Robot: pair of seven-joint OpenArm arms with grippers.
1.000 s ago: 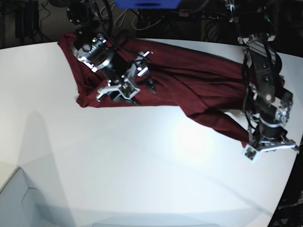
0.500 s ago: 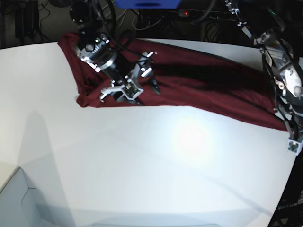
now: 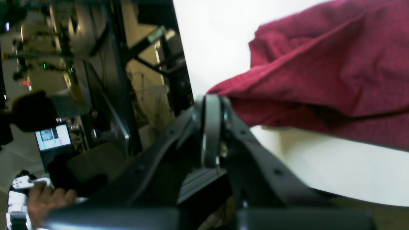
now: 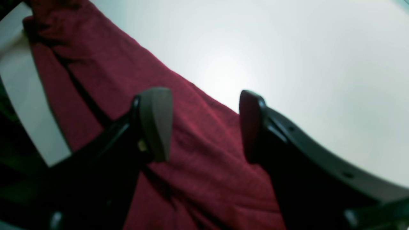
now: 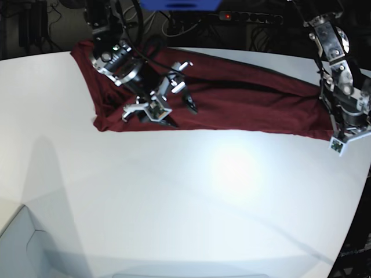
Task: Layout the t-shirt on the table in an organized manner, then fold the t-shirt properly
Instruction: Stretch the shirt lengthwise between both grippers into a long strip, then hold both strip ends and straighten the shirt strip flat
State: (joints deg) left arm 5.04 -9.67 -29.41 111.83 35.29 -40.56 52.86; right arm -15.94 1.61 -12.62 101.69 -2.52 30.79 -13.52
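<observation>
The t-shirt (image 5: pixel 232 101) is lying stretched in a wrinkled band along the desk's (image 5: pixel 174 202) far edge, so laying out is only partway and folding is waiting. The left claw (image 3: pixel 212 105) is pinching its corner; the right claw (image 4: pixel 201 124) is hovering spread. Sleeves and collar are hiding in folds.

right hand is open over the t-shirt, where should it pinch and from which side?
Probably the near hem of the t-shirt, just below the right hand, coming down from above with one finger past the edge onto the bare table. The hem lies straight and flat there. The left hand is shut at the far end; whether it grips cloth is unclear.
</observation>
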